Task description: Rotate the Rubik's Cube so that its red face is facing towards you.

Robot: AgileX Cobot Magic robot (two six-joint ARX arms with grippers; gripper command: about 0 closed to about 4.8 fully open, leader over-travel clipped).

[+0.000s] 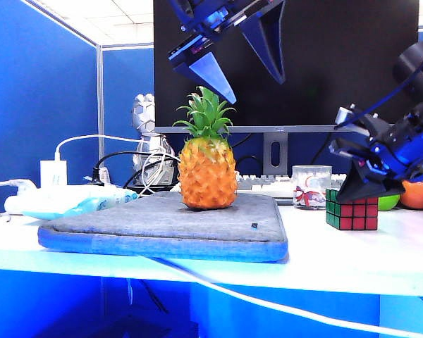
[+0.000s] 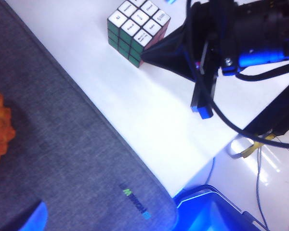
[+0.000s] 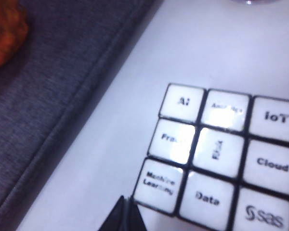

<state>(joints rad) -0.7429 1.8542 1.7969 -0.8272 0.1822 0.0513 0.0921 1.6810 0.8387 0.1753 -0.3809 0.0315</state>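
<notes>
**Cube on the counter, right end effector closed at its top corner**

You have one Rubik's Cube (image 1: 352, 209) standing on the white counter (image 1: 352, 257), right of the grey padded mat (image 1: 166, 224) and apart from it. In the exterior view its red face (image 1: 359, 216) points toward the camera, with a green side (image 1: 332, 208) turned to the left. The top is white, nine squares printed with small words ("AI", "IoT", "Cloud", "Data" among them); you can read these in the right wrist view, though some are washed out by glare.

The right end effector (image 1: 366, 184) sits clenched, its dark fingers pressed together into one wedge, at the upper left corner of the cube's red face. Whether the tip actually touches the cube you cannot tell. In the right wrist view only the very tip of that wedge shows, just beside the cube's corner (the rest is cut off by the frame edge).

The left end effector (image 1: 236, 53) hangs high above the mat in front of the dark monitor (image 1: 338, 56), released, its two blue-tinted fingers spread wide with nothing between them. In the left wrist view both blue fingertips show at the frame's bottom edge.

One pineapple (image 1: 206, 165) stands upright on the mat. Behind the cube you can see one glass cup (image 1: 311, 186), and the right arm partly hides one green and one orange fruit-like thing.
</notes>
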